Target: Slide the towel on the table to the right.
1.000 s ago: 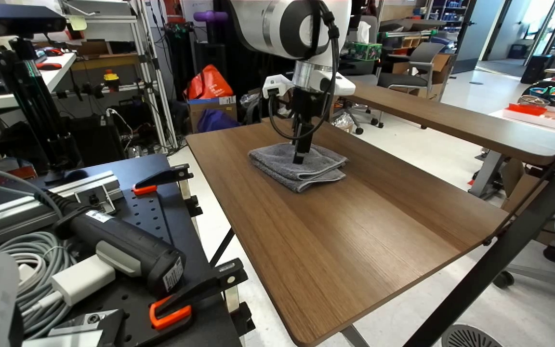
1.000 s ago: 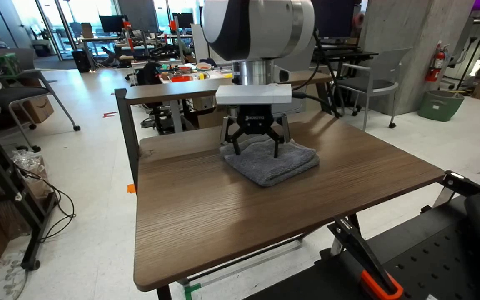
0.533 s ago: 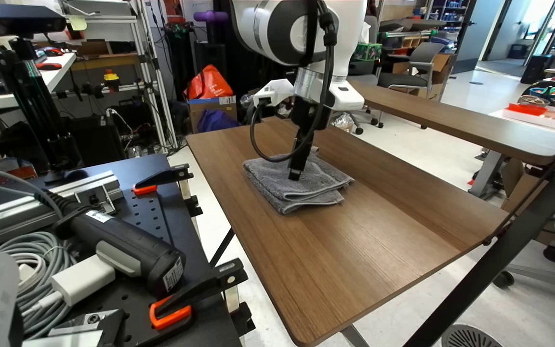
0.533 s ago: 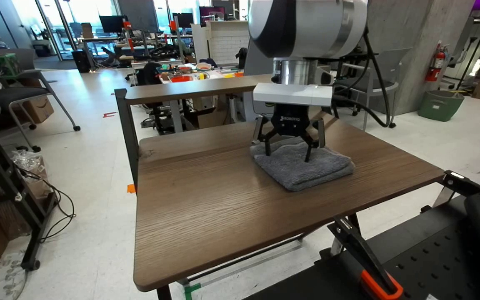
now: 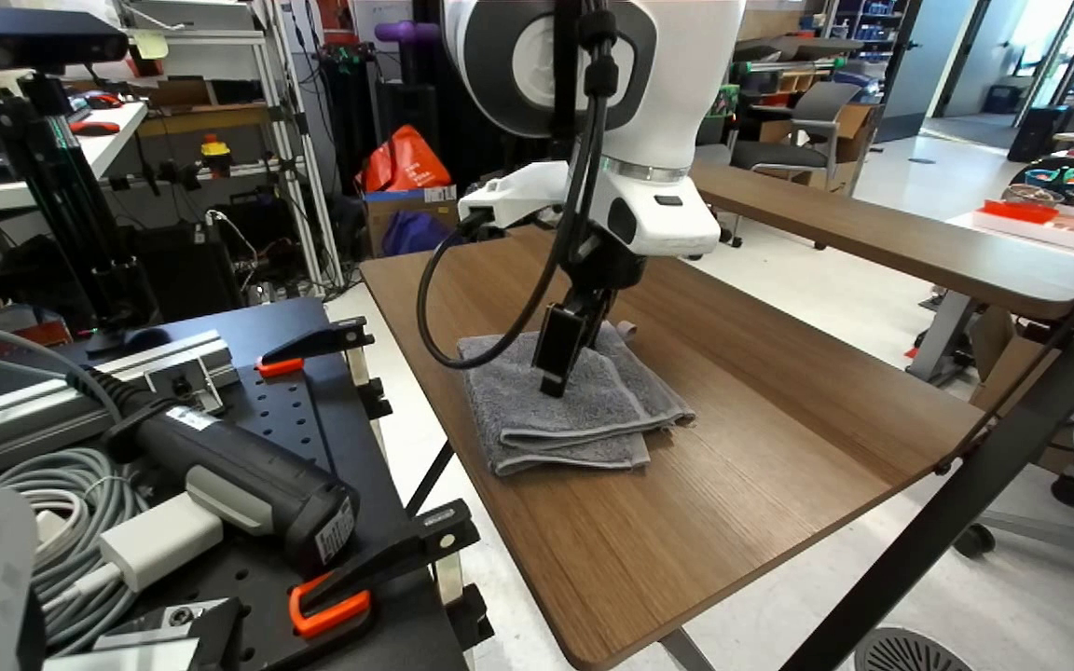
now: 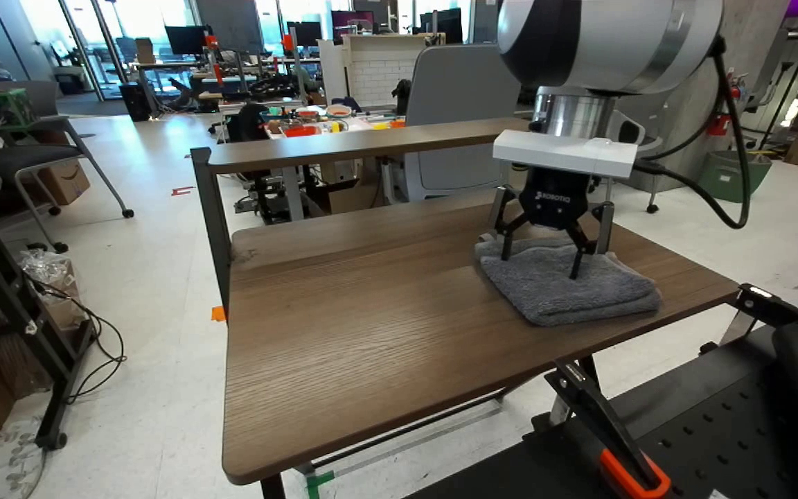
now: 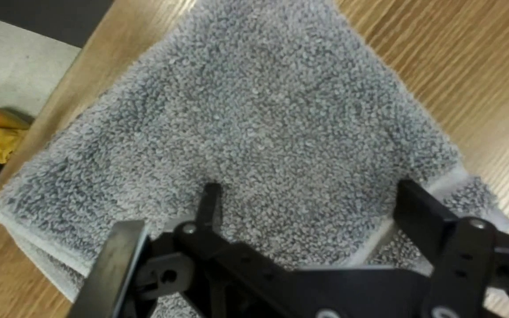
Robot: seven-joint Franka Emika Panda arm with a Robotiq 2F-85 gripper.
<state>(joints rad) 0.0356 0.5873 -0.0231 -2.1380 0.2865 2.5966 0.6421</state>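
Observation:
The grey folded towel (image 5: 584,419) lies flat on the brown wood-grain table (image 5: 733,531). In an exterior view the towel (image 6: 586,301) is on the right part of the table (image 6: 343,346), close to its edge. My gripper (image 6: 540,267) points down onto the towel with two fingers spread apart. The fingertips touch or press on the towel's top face. In the wrist view the gripper (image 7: 308,187) is open, with flat towel (image 7: 272,110) between the fingers and nothing pinched. The towel's layered, light-edged folds show at the lower left. Part of the towel is hidden behind the gripper.
A black side table (image 5: 313,410) with clamps (image 6: 600,416) and a dark handheld tool (image 5: 239,475) stands beside the table, across a gap. A longer, narrower wooden table (image 5: 873,228) runs along the opposite side. A grey chair (image 6: 461,118) stands behind the table.
My gripper and the towel have moved together across the tabletop, rightward in an exterior view and nearer the camera in an exterior view. The arm tilts more. The fingers stay spread.

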